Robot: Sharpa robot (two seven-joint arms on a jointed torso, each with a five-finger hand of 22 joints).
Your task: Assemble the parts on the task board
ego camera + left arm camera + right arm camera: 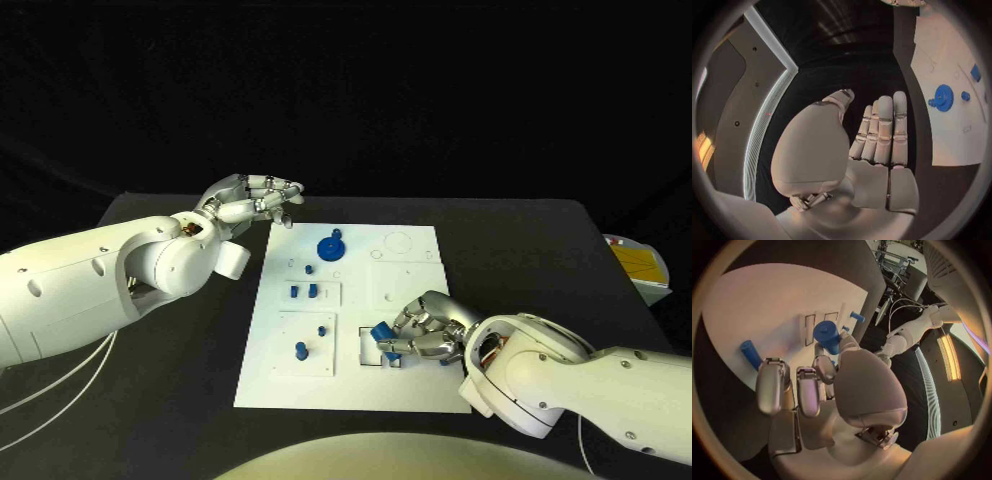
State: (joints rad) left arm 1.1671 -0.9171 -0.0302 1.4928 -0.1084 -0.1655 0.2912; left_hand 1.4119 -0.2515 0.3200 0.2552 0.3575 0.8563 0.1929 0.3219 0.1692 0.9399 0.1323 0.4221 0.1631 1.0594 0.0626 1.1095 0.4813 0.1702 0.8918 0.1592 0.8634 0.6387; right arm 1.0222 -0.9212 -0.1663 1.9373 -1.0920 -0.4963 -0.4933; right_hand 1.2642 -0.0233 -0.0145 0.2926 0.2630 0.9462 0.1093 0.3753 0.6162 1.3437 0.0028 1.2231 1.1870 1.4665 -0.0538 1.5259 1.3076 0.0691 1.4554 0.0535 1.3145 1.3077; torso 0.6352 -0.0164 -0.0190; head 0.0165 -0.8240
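1. Task board (411,370): white plate at table centre. The active blue part (381,332) sits at the board's 5 o'clock, over a recessed slot near the near-right corner.
2. Right hand (426,332) is on that part: fingers curled around it, thumb and fingers pinching it. In the right wrist view the blue part (827,335) pokes out just past the fingertips, low over the board (767,305).
3. Another blue peg (750,353) lies loose on the board just beside the right hand's fingers, not touching.
4. Other parts: blue gear (333,246) at the board's 11 o'clock, two small blue pegs (302,291) at 9 o'clock, two blue pegs (302,350) at 7 o'clock.
5. Left hand (255,199) hovers off the board's 11 o'clock corner, fingers partly bent and close together, holding nothing; well apart from every part.
6. Risks, my read:
   - The part goes in tilted and jams.
   - Fingers sweep the loose peg off the board.
   - The pinch slips under push-down.
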